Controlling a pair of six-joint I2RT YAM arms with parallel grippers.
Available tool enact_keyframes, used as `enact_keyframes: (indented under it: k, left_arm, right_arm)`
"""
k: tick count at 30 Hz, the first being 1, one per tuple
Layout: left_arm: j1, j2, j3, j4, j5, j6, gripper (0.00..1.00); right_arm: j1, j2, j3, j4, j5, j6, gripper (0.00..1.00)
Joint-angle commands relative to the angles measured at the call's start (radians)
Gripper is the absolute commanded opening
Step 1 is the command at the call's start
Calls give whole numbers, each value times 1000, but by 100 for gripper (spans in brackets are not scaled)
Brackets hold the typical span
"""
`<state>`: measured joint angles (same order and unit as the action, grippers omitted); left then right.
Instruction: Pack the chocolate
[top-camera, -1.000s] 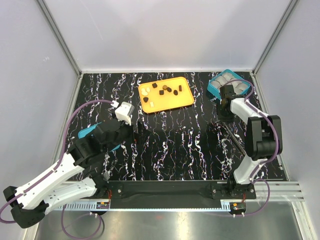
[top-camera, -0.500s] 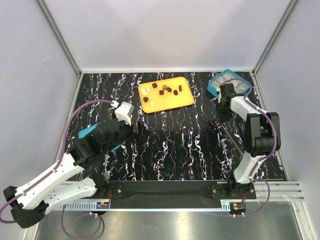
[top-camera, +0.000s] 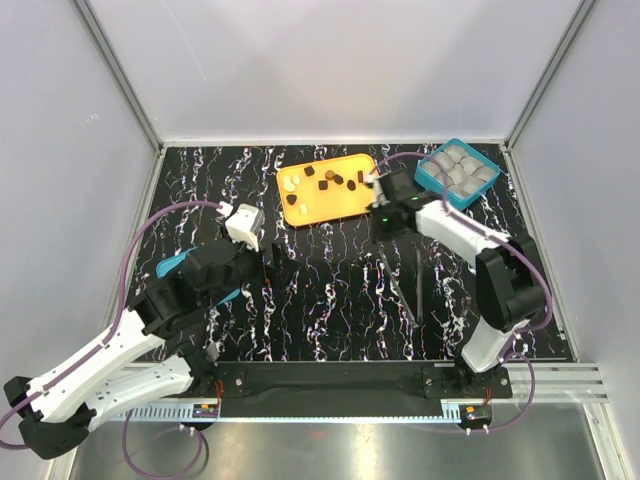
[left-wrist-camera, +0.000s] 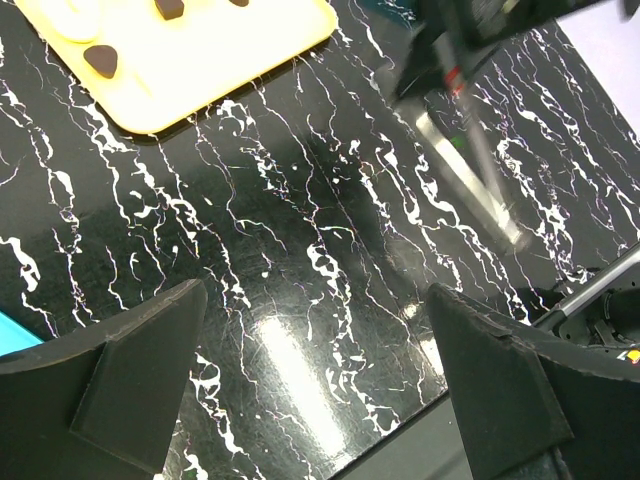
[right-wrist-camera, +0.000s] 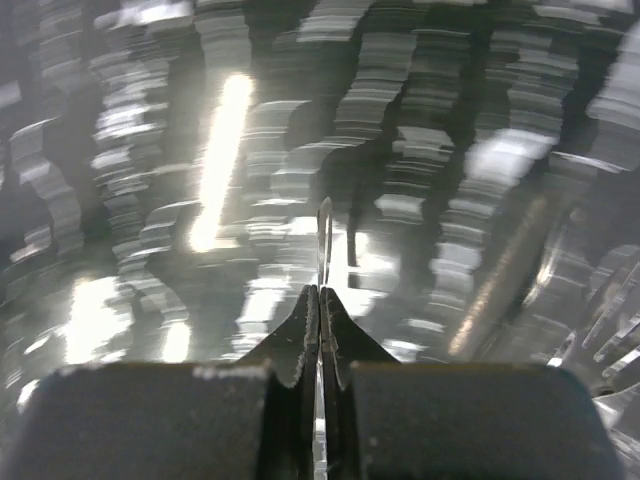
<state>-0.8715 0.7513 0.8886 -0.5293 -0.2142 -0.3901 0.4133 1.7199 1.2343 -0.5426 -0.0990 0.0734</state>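
The black marbled table (top-camera: 330, 300) carries everything, and the 2 arms share it unevenly. The left arm is held raised on its own side. The left gripper (left-wrist-camera: 315, 300) hangs above bare tabletop just near of the tray, its 2 fingers spread wide with nothing between them, seemingly parked clear of the work.

The right arm reaches across toward the middle, so its wrist sits between the orange tray (top-camera: 340, 205) and the teal box (top-camera: 436, 192). That suits a shuttle from one to the other. The right gripper (right-wrist-camera: 318, 300) is pinched fully closed on a thin metal tool (right-wrist-camera: 323, 235), probably tweezers. Such a tool makes sense, since the pieces look too small for the broad fingers themselves. The tool's tip hovers over bare table, and I can't tell whether it carries anything.

The tray lies flat at the far centre and the box at the far right, its grey cups (top-camera: 460, 172) facing up to receive pieces. A teal piece (top-camera: 172, 265), maybe the lid, shows partly under the left arm.

The chocolate (top-camera: 338, 180) is scattered on the tray: about 6 dark lumps and 3 cream ovals. No chocolate is visible in the cups, so packing looks barely begun.
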Motion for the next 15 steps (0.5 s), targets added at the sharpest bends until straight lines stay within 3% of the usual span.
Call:
enact_keyframes:
  k: [1, 10, 14, 15]
  left_arm:
    - [-1, -17, 9, 37, -14, -4, 99]
    - [-1, -15, 3, 42, -22, -6, 99]
    - [-1, -13, 4, 40, -27, -6, 99]
    - [-1, -13, 3, 40, -28, -6, 99]
  right_arm:
    - [122, 44, 74, 12, 2, 37, 0]
    - [295, 185, 140, 6, 62, 29, 0]
    - [318, 219, 157, 6, 91, 29, 5]
    - [318, 222, 165, 4, 93, 31, 10]
